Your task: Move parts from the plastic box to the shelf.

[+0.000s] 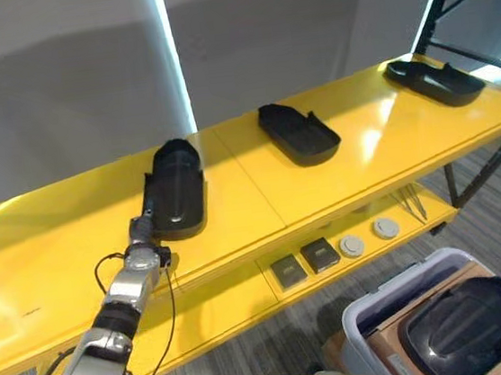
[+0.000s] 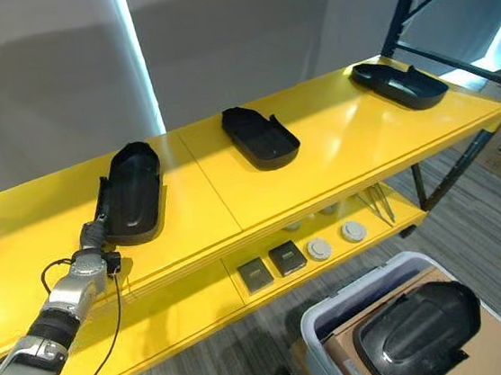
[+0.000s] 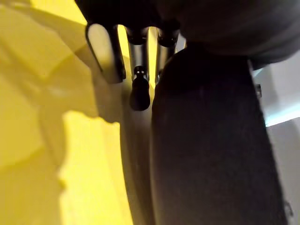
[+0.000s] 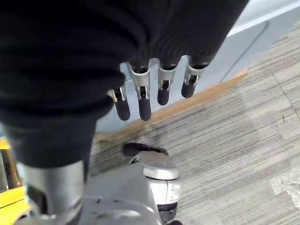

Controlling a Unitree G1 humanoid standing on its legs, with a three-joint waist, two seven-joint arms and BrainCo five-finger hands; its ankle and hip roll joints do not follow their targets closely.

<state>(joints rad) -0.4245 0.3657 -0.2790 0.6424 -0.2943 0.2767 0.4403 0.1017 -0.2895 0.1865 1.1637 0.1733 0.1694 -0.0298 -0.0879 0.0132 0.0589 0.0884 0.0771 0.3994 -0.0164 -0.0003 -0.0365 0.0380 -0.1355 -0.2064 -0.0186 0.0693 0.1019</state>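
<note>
Left robot hand (image 1: 143, 229) at black part (image 1: 174, 187) (fingers hidden), arm outstretched over shelf (image 1: 49, 247)

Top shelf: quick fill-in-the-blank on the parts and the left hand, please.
1. The yellow top shelf holds ____ black parts.
2. The left hand is at the near end of the ____most shelf part.
3. Another black part lies in the plastic box, on the ____ below the shelf.
4. The right hand hangs over grey ____.

Missing: three; left; floor; carpet
</note>
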